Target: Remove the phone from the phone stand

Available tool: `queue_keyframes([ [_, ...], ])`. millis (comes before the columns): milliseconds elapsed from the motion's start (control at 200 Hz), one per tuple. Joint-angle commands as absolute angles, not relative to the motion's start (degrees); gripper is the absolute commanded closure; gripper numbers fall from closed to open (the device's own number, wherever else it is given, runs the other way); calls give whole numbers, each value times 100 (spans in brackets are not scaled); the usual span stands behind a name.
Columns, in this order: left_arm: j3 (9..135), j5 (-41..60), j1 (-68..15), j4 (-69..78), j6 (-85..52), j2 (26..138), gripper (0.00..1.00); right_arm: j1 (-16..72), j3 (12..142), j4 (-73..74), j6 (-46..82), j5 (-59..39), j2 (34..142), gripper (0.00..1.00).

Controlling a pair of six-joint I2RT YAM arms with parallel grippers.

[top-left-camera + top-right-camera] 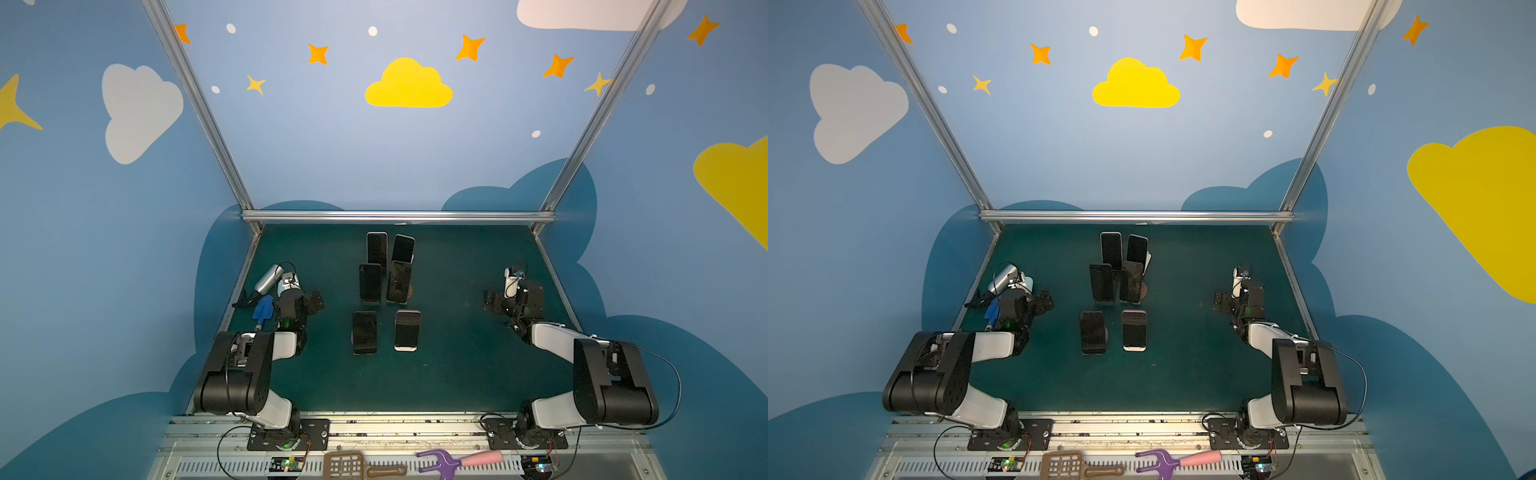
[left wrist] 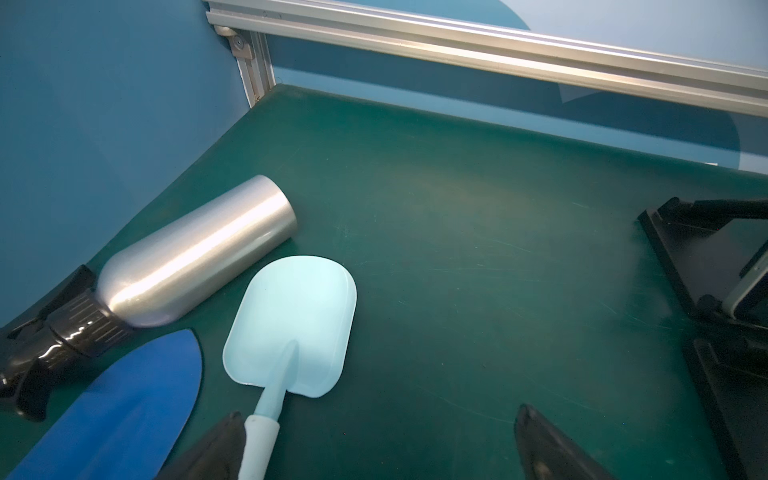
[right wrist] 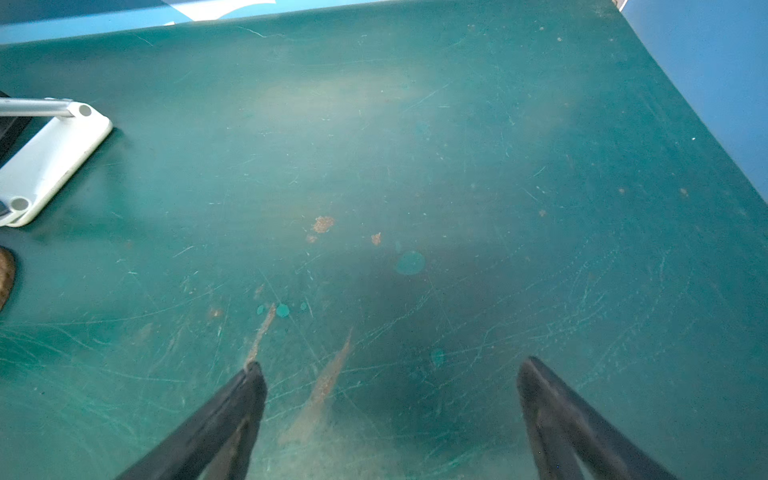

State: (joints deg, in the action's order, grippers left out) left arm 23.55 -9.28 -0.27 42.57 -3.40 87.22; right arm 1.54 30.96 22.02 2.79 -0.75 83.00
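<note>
Phones (image 1: 364,332): six, dark screens, propped on stands (image 2: 681,257), clustered mid green mat (image 1: 457,374); markings too small to read. Left gripper (image 2: 379,415) low at mat's left, fingers wide, nothing between, well apart from phones. Pale blue scoop (image 2: 291,324) handle just beside one finger; silver spray bottle (image 2: 199,253) and blue trowel (image 2: 124,407) near. Right gripper (image 3: 392,365) low at right, fingers wide over mat, phones well apart. Both arms (image 1: 232,374) folded, elbows raised, grippers pointing inward.

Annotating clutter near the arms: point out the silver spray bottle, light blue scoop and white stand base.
silver spray bottle (image 2: 195,253): left wrist view, middle of the metal body.
light blue scoop (image 2: 291,320): left wrist view, centre of the blade.
white stand base (image 3: 50,166): right wrist view, flat top of the plate.
</note>
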Motion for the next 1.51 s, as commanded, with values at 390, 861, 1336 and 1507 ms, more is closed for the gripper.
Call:
queue_keyframes([
  [390, 2442, -879, 0, 4166, -308, 8684, 0, 147, 3233, 2165, 317, -130, 8341, 5],
  [861, 2443, -879, 0, 4157, -308, 8692, 0, 158, 3229, 2161, 315, -105, 8343, 5],
  [1336, 2436, -879, 0, 4157, -302, 8692, 0, 147, 3230, 2177, 316, -127, 8341, 5],
  [1507, 2436, -879, 0, 4165, -307, 8684, 0, 135, 3229, 2182, 317, -157, 8341, 5],
])
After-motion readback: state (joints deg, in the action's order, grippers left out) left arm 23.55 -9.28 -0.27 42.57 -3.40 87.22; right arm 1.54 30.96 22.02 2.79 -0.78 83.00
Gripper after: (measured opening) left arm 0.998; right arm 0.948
